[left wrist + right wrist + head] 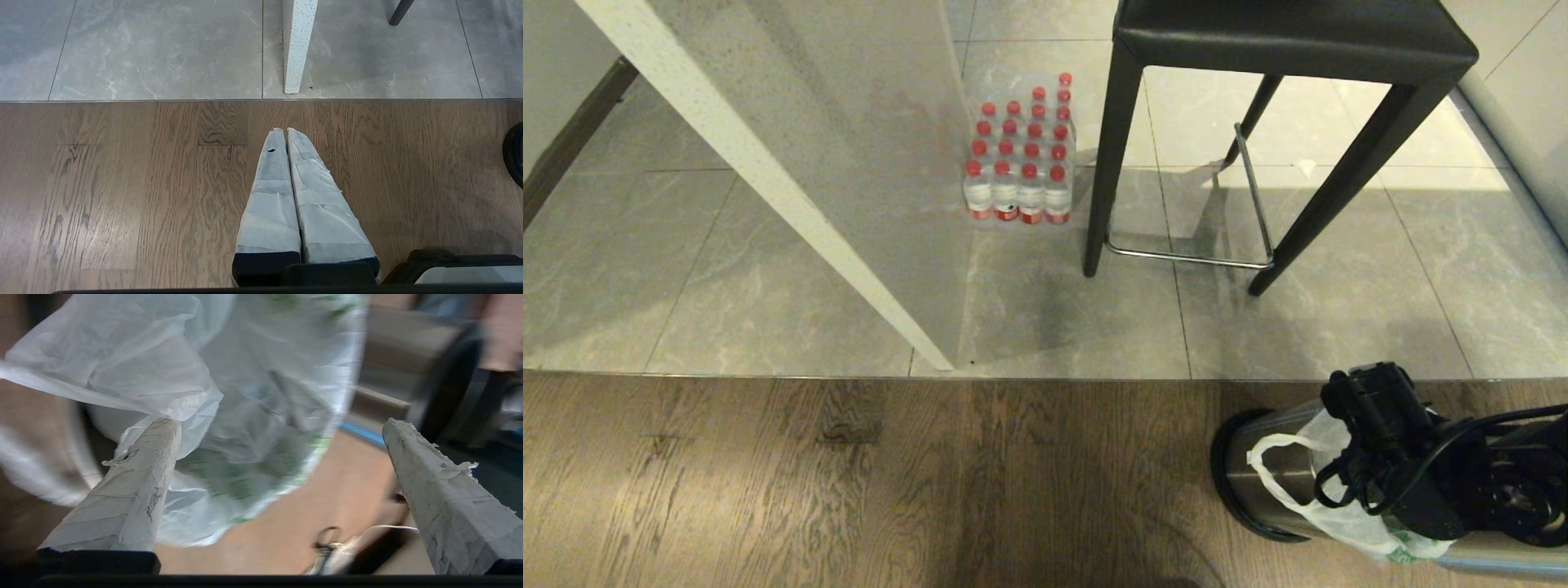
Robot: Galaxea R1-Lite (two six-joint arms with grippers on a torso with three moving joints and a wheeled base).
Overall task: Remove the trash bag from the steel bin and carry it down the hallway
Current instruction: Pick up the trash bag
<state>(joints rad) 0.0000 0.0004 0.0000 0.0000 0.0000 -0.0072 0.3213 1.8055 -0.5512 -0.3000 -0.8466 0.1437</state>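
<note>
Taped fingers (143,473) of the right gripper (282,428) fill the foreground of the right wrist view, spread wide apart and released, with nothing clamped between them. One finger tip lies against a fold of the trash bag (261,396); the opposite finger stands clear of the plastic. The bag is thin, translucent white film with green print, and most of its bulk sits in the gap ahead of the open fingers.

In the head view, the right gripper (1372,408) hangs directly over the steel bin (1258,474), which stands on the dark wood-plank floor (849,474). The trash bag (1307,482) is still seated in the bin, draped over the rim beneath the gripper, with one white loop handle (1270,445) hanging over the steel wall on the side away from the arm. Whether the fingers reach inside the bin mouth cannot be determined here, as the wrist body covers them.

Beyond the gripper, grey marble-look tiles (1339,327) begin. A black stool (1290,49) stands on them ahead of the gripper, and a shrink-wrapped pack of red-capped bottles (1021,163) sits further off beside a white panel (792,163).

The left gripper (286,130) is parked above the wood floor with its taped fingers pressed together, holding nothing.
</note>
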